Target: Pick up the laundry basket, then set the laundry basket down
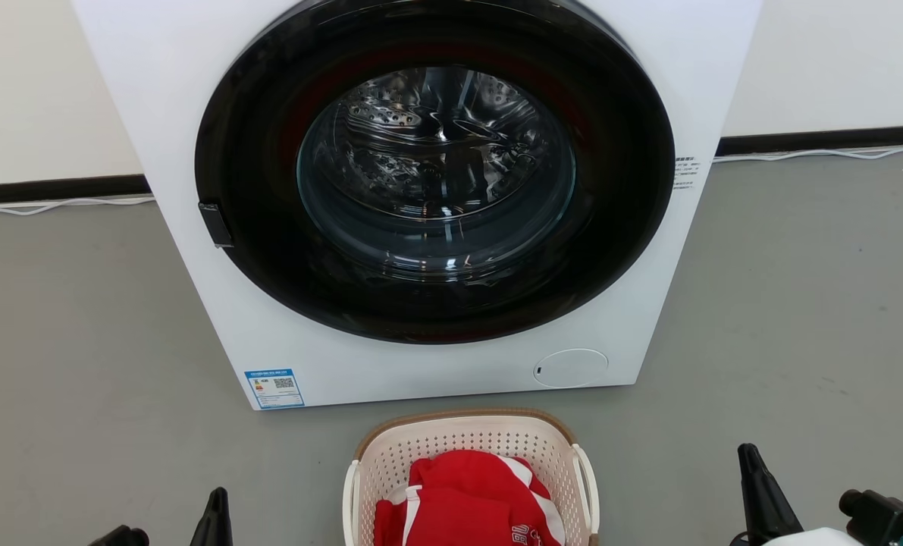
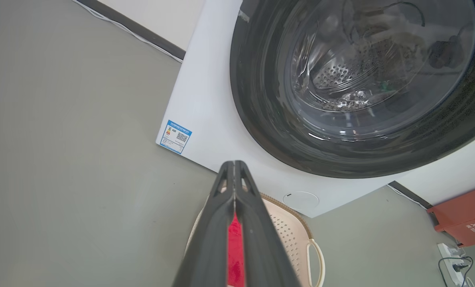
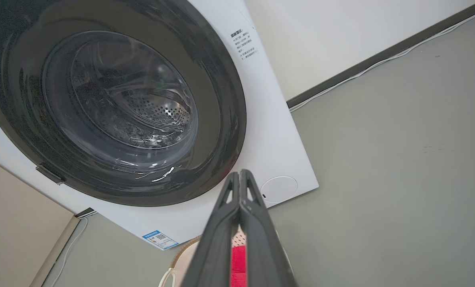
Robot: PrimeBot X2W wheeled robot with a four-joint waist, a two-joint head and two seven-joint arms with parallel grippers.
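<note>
The laundry basket (image 1: 462, 440) sits at the bottom middle of the head view, just in front of the white washing machine (image 1: 193, 114), whose round dark door (image 1: 436, 174) is closed. The basket's brown rim faces the machine, and a red garment with white stripes (image 1: 466, 493) lies inside it. It probably stands on the grey floor (image 1: 79, 341), though its near end and base are cut off by the picture's edge.

The left gripper (image 1: 218, 497) is at the lower left, to the basket's left, and touches neither the wall nor the white side handle. The right gripper (image 1: 750, 462) is at the lower right, farther from the basket than the left one and also clear of it. The basket lies between the two.

In the left wrist view, the left gripper (image 2: 234, 165) has its two dark fingers pressed together at the tips and holds nothing. The basket and a strip of red cloth show beyond them. In the right wrist view, the right gripper (image 3: 240, 174) is likewise closed and empty, with the basket's rim low down behind its fingers.
</note>
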